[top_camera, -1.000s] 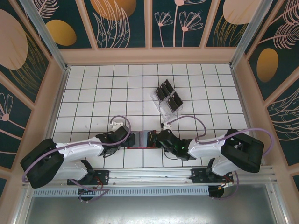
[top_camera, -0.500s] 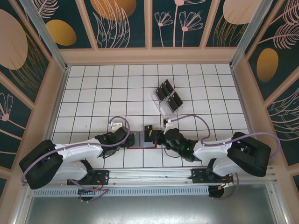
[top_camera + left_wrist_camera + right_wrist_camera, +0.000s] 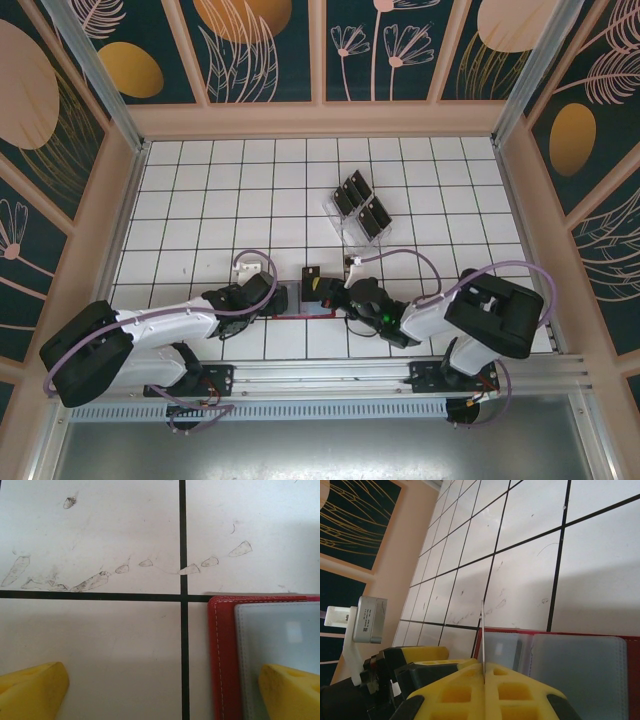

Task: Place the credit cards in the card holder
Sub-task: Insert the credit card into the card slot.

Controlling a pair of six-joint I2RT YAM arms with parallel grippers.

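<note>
The wallet (image 3: 296,300) lies open near the table's (image 3: 200,200) front edge. The right gripper (image 3: 484,672) pinches a card (image 3: 482,630) edge-up over it. The left gripper (image 3: 160,690), fingers spread wide, straddles the wallet's left border. The rack (image 3: 358,212) stands well behind, with open table all around it.

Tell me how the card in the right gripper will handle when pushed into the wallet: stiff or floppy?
Probably stiff: the card stands straight, edge-on, above the right gripper. Likely light and thin, so it could twist in the pinch.
</note>
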